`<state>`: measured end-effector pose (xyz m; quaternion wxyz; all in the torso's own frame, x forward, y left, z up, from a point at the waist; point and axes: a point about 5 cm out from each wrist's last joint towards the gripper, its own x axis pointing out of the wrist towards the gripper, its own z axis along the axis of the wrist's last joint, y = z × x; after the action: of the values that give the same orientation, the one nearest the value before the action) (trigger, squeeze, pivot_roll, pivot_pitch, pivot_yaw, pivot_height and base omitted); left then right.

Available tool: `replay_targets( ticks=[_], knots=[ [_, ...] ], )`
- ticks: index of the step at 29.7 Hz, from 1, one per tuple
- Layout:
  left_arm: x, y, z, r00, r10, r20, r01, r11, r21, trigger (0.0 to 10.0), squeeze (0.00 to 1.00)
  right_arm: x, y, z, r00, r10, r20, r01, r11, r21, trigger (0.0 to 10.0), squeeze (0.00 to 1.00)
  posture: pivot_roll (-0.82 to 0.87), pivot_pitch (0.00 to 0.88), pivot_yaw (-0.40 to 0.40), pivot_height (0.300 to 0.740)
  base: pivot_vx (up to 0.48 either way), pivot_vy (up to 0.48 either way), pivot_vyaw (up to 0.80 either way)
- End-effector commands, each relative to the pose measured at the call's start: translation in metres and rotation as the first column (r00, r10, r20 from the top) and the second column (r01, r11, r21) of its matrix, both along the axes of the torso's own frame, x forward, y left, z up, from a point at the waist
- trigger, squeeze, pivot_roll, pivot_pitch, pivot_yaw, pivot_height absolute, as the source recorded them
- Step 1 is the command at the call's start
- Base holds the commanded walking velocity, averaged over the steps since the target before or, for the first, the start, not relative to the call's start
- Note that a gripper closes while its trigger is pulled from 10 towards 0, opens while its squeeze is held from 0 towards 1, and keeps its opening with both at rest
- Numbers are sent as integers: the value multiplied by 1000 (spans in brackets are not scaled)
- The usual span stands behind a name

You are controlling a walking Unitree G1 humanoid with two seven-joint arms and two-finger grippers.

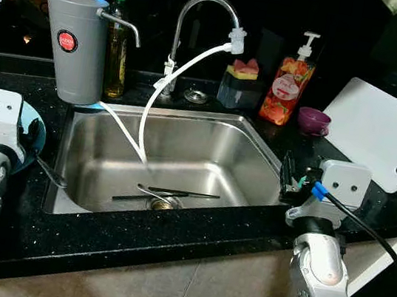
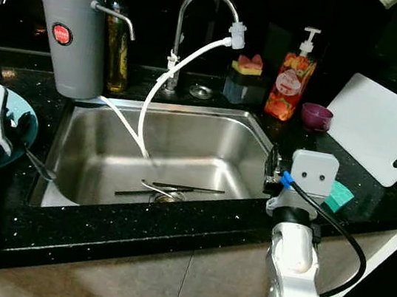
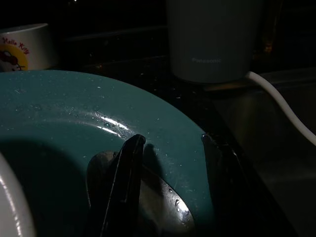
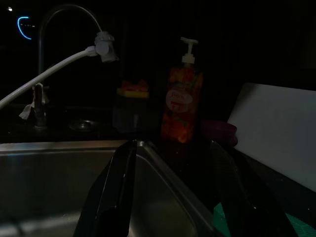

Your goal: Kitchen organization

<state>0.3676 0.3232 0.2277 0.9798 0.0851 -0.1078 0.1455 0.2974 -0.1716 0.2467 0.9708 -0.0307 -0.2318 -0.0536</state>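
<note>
The tall grey water-filter canister (image 3: 212, 37) reads "Panasonic"; left of it, a white "Hello Kitty" bowl (image 3: 22, 47). The left gripper (image 3: 168, 192), fingers parted, touches a metal spoon (image 3: 148, 197) on the teal plate (image 3: 59, 108). The steel sink (image 1: 175, 152), right of the canister, holds chopsticks (image 1: 177, 194). The right gripper (image 4: 173, 197) hangs open.

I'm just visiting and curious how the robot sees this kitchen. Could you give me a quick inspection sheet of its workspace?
Surface: black speckled counter around a steel sink.
Job's things: chopsticks at the sink drain; spoon on teal plate.
Clutter: grey water filter, soap bottle, purple bowl, white cutting board.
Grippers: left gripper fingers apart over the plate; right gripper open at the sink's corner.
Cables: white hose from faucet.
Surroundings: dark.
</note>
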Motion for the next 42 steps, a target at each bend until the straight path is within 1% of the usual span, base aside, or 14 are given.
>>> replay_targets(
  ticks=[1, 5, 20, 25, 27, 28, 29, 32, 42],
  knots=[
    [2, -7, -21, 996, -15, -93, 13, 1000, -20, 10000, 0, 0, -1, 1, 1000, -4, 2, 4, 1000, 1, 10000, 0, 27, 96, -114, 740, 0, 0, 0],
    [4, -11, -21, 994, -29, -102, 28, 1000, -9, 10000, 0, -2, -2, 0, 1000, -10, 0, 10, 1000, 2, 10000, 0, 23, 98, -111, 740, 0, 0, 0],
    [5, -15, -24, 992, -37, -120, 37, 999, -5, 10000, 0, -2, -2, 0, 1000, -9, 0, 9, 1000, 3, 10000, 0, 23, 98, -111, 740, 0, 0, 0],
    [2, -9, -28, 991, -12, -135, 12, 1000, -3, 10000, 0, -2, -2, 0, 1000, -11, -1, 11, 1000, 4, 10000, 0, 23, 98, -111, 740, 0, 0, 0],
    [-1, -3, -28, 991, 10, -136, -10, 1000, 1, 10000, 0, -1, -2, 0, 1000, -11, -2, 11, 1000, 3, 10000, 0, 26, 99, -113, 740, 0, 0, 0],
    [-1, -3, -28, 991, 10, -136, -10, 1000, 1, 10000, 0, -1, -2, 0, 1000, -11, -2, 11, 1000, 3, 10000, 0, 26, 99, -113, 740, 0, 0, 0],
    [-4, 2, -27, 990, 26, -137, -26, 1000, 7, 10000, 0, -1, -2, 0, 1000, -9, -2, 9, 1000, 2, 10000, 0, 30, 99, -116, 740, 0, 0, 0],
    [-6, 7, -26, 990, 36, -135, -35, 999, 10, 10000, 0, 0, -1, 0, 1000, -5, -2, 5, 1000, 2, 10000, 0, 33, 98, -119, 740, 0, 0, 0],
    [-7, 12, -20, 992, 56, -113, -55, 998, 10, 10000, 0, 1, -1, 1, 1000, 0, 1, 0, 1000, 0, 10000, 0, 34, 96, -124, 740, 0, 0, 0]
  ],
)
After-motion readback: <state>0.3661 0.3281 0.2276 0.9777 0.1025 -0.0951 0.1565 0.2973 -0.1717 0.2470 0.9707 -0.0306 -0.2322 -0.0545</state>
